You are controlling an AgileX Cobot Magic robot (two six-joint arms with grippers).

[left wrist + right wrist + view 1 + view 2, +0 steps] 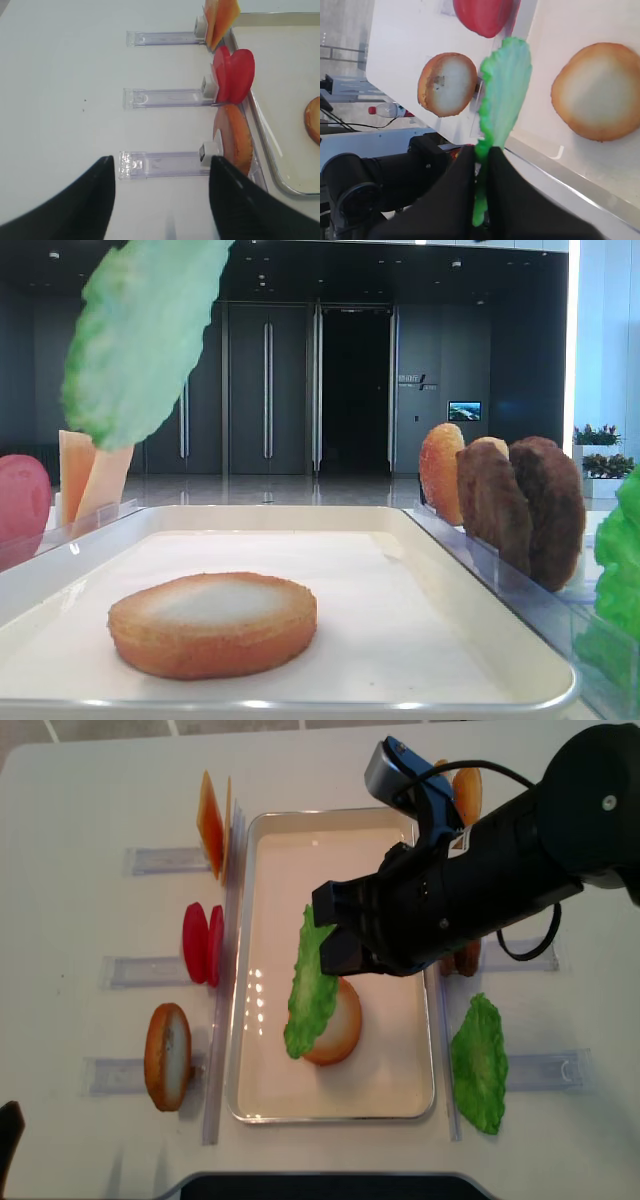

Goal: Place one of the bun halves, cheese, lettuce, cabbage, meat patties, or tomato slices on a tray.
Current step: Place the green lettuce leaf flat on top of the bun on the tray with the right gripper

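Observation:
My right gripper (481,152) (335,938) is shut on the upper end of the lettuce (505,95) (310,985) (140,335). The ruffled green leaf hangs above the white tray (335,1115) (300,702) (545,160). It partly covers a bun half (346,1016) (213,623) (597,90) that lies flat on the tray liner, pale face up. My left gripper (161,165) is open and holds nothing. It hovers over bare table left of the tray, near the end of a clear rack (160,164).
Left racks hold cheese (212,815) (220,15), tomato slices (203,942) (234,75) and another bun half (167,1055) (234,137) (447,85). On the right stand a glossy bun dome (441,470), two meat patties (520,505) and a second green leaf (480,1065).

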